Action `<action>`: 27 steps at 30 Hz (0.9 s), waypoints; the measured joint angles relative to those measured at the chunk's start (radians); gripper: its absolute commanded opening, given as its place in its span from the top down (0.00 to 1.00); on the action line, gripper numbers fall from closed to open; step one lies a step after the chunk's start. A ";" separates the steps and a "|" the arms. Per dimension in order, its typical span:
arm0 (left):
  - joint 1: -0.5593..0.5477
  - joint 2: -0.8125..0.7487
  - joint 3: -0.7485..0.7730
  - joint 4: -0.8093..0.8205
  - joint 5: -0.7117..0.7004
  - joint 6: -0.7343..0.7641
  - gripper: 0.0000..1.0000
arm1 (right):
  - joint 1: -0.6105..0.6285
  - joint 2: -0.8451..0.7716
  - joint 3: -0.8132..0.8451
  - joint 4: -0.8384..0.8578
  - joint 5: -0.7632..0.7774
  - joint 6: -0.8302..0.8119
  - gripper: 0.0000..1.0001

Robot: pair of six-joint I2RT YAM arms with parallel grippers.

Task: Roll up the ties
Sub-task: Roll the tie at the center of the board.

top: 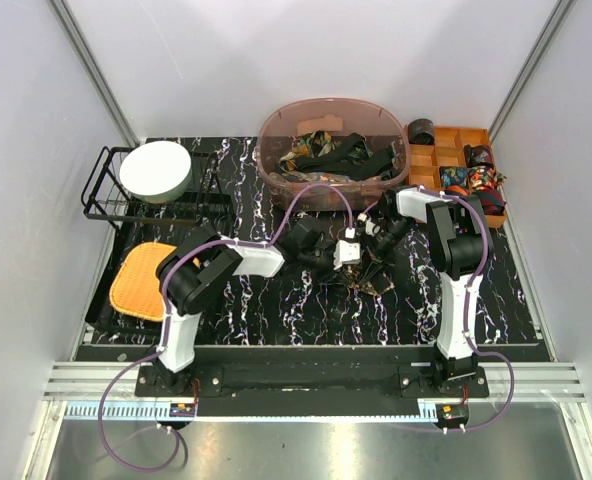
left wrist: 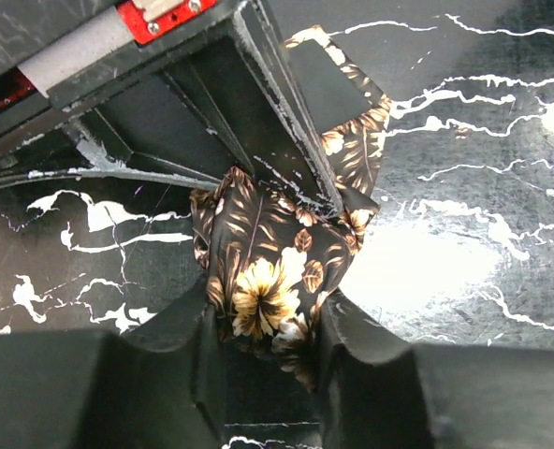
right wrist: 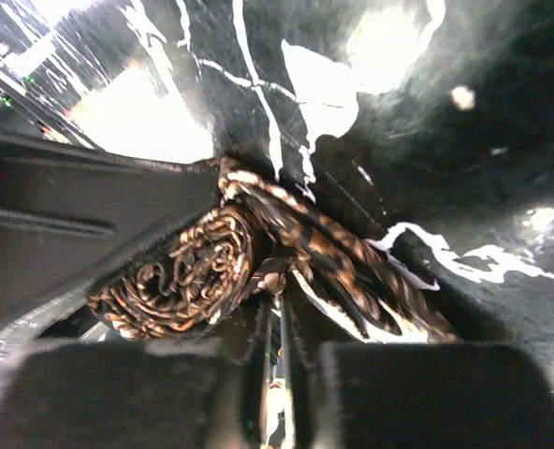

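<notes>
the brown floral tie (top: 369, 277) sits near the middle of the black marbled surface (top: 276, 310), a little toward the right edge. the left jaws are closed on it, squeezing the bundled fabric (left wrist: 277, 271) from both sides. the right jaws meet it from the opposite side, almost together and pinching the cloth. the rolled end (right wrist: 188, 271) is a tight coil, with a loose length trailing off beside it. more ties (top: 326, 150) lie in the clear bin (top: 276, 130) at the far edge. rolled ties (top: 473, 180) partly fill the orange tray (top: 446, 135) at the far right corner.
</notes>
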 measured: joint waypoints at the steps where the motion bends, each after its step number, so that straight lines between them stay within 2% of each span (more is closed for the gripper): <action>1: -0.002 -0.003 0.000 -0.006 -0.006 -0.002 0.92 | 0.000 0.000 0.001 -0.003 -0.001 -0.002 0.79; 3: -0.005 -0.012 0.000 -0.028 -0.026 -0.016 0.96 | 0.000 0.000 0.002 -0.009 -0.003 -0.013 0.70; 8: -0.009 -0.027 -0.003 -0.054 -0.071 -0.071 0.97 | -0.020 -0.012 -0.010 0.009 -0.009 -0.042 0.55; 17: -0.012 -0.028 0.001 -0.055 -0.099 -0.152 0.97 | -0.075 -0.149 -0.121 0.174 -0.127 -0.011 0.52; 25: -0.011 -0.024 0.022 -0.090 -0.109 -0.185 0.97 | -0.074 -0.157 -0.142 0.246 -0.198 0.041 0.50; 26: -0.011 -0.024 0.024 -0.093 -0.109 -0.186 0.97 | -0.074 -0.157 -0.143 0.249 -0.204 0.044 0.38; 27: -0.011 -0.023 0.027 -0.097 -0.110 -0.189 0.97 | -0.074 -0.157 -0.146 0.253 -0.214 0.045 0.36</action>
